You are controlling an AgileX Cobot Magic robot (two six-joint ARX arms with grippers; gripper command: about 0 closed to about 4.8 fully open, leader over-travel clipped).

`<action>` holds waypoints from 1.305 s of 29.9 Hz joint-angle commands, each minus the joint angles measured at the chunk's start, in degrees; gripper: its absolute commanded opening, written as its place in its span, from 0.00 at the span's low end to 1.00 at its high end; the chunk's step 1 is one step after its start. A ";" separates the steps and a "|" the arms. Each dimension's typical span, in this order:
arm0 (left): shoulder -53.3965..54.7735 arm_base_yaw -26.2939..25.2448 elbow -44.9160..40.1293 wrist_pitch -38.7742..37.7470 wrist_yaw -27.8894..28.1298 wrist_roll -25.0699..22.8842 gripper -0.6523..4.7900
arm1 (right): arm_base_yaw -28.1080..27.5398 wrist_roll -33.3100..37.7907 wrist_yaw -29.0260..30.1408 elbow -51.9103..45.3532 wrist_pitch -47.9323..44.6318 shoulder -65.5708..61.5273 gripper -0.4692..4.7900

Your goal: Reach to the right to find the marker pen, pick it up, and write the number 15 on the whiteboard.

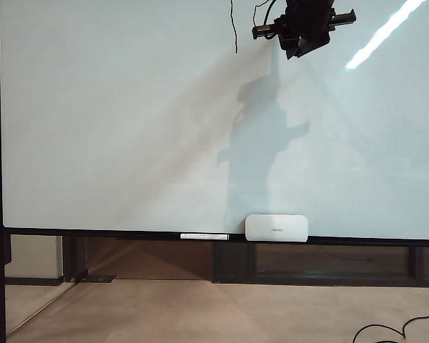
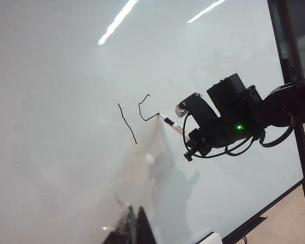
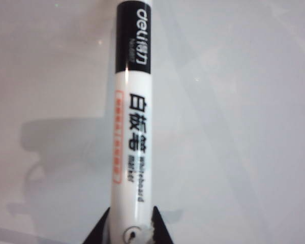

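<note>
Across big glossy pale whiteboard with thin dark frame [image 1: 129, 128]: my right gripper [image 2: 190, 140] high near top edge, fingers clamped on slim white marker pen with black band [image 3: 131, 117], tip touching board. Thin black strokes of number 15 [image 2: 137, 114]: "1" drawn, "5" half-formed. Risks: stroke runs off board top; tip skids on gloss, or lifts and leaves gap. My left gripper [image 2: 134, 229] idle; fingers' state cannot tell.

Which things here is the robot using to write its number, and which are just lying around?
In use:
- marker pen, held in the right gripper, tip on the board
- whiteboard
- number 15, only partly drawn

Just lying about:
- white eraser block on the ledge
- long white pen beside it
- left gripper, away from the writing
</note>
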State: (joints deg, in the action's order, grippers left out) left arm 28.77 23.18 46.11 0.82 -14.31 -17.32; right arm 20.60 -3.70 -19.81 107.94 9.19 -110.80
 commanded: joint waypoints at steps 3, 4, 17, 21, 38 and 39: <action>-0.15 0.02 0.35 0.48 0.20 -0.24 0.11 | -0.31 0.74 -1.20 0.31 1.97 0.31 0.09; -0.15 0.02 0.35 0.48 0.20 -0.26 0.11 | -0.31 0.74 -1.05 0.31 2.45 0.31 0.09; -0.17 0.02 0.35 0.52 0.20 -0.26 0.11 | -1.16 1.16 1.66 0.28 7.15 -0.20 0.09; -0.20 0.02 0.35 0.52 0.20 -0.26 0.11 | -2.25 2.49 1.99 0.28 8.31 -0.57 0.09; -0.22 0.02 0.35 0.52 0.59 -0.26 0.11 | -3.15 3.23 9.29 0.28 8.92 -0.76 0.09; -0.22 0.02 0.35 0.52 0.59 -0.24 0.11 | -3.17 3.19 11.23 0.28 8.74 -0.76 0.09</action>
State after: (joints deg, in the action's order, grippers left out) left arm 28.67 23.18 46.11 0.84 -13.89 -17.32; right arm 17.39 -0.69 -11.68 107.96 19.03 -111.61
